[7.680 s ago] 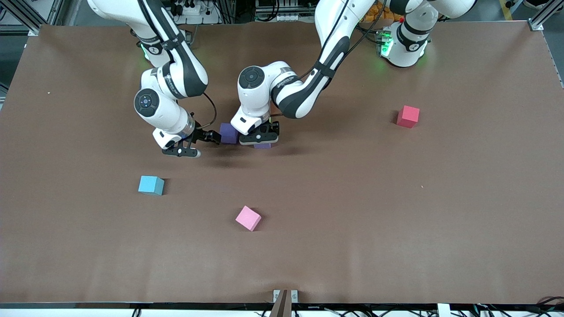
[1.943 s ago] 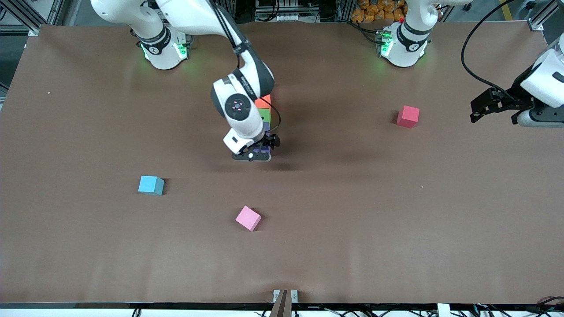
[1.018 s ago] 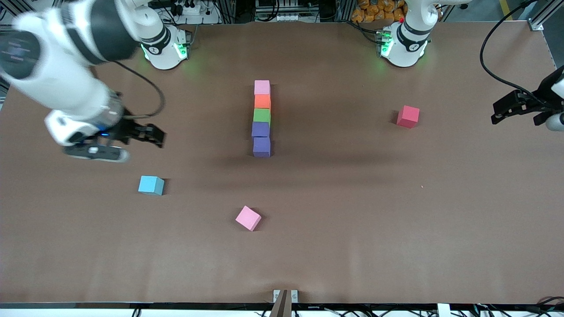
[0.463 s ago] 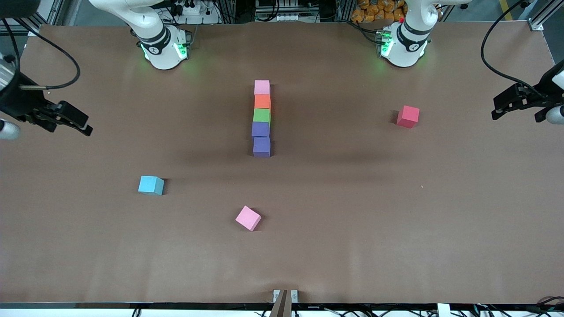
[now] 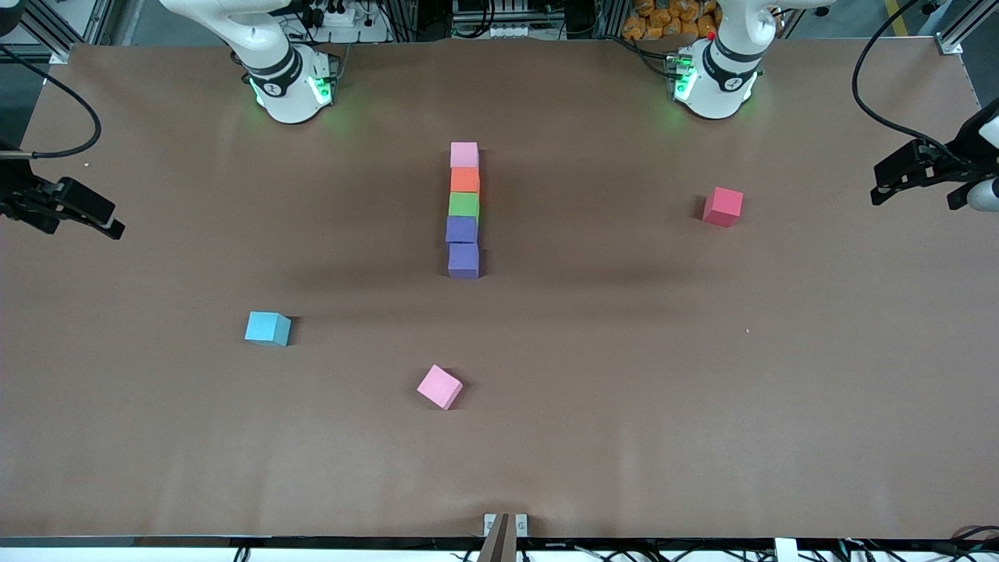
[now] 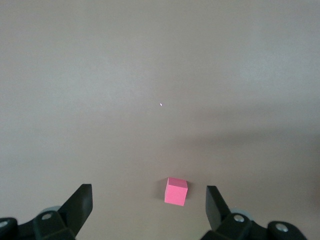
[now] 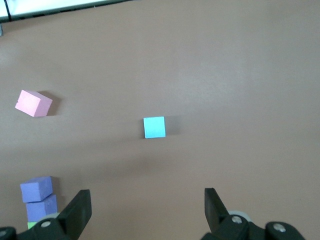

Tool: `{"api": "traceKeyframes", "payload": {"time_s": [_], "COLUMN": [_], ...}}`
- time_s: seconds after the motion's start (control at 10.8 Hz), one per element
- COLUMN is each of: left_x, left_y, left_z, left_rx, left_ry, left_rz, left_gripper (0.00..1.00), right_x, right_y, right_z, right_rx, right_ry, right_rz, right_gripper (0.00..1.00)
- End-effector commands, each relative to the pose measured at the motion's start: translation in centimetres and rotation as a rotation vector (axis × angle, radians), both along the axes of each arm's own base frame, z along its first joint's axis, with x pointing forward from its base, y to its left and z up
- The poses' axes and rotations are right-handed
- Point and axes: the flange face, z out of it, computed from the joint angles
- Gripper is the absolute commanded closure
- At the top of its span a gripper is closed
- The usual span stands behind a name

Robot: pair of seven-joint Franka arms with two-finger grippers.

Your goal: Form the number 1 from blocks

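blocks (image 5: 463, 209) in a mid-table line; left gripper (image 5: 921, 176) and right gripper (image 5: 66, 211) wide open, empty, at opposite ends

In the front view the left arm's black two-finger gripper (image 5: 921, 173) is cut off at the picture's edge, so only its black fingers and part of the white wrist are seen; the right arm's black two-finger gripper (image 5: 66, 209) is likewise cropped at the other edge. In the right wrist view the row of small matte cubes is cut by the picture's edge: the two purple cubes (image 7: 37, 198) are shown, only a sliver of the green cube (image 7: 31, 225) is seen, and the rest is hidden.
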Motion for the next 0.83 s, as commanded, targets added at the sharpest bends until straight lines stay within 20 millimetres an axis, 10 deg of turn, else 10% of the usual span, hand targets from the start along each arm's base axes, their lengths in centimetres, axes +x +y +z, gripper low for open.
{"api": "traceKeyframes", "payload": {"time_s": [0.0, 0.74], "left_x": [-0.67, -0.59], "left_y": [-0.41, -0.76], "left_z": [0.44, -0.01], "left_rx": [-0.016, -0.016], "left_ry": [0.007, 0.016], "left_rz": [0.011, 0.007], "left_gripper": [0.0, 0.0], "right_x": [-2.07, -2.64], "right_y": [-0.26, -0.13], "right_z": [2.04, 2.71], "right_rx": [-0.023, -0.024], "right_ry": [-0.005, -0.005], "right_rz": [0.011, 0.015], "right_gripper": [0.0, 0.0]}}
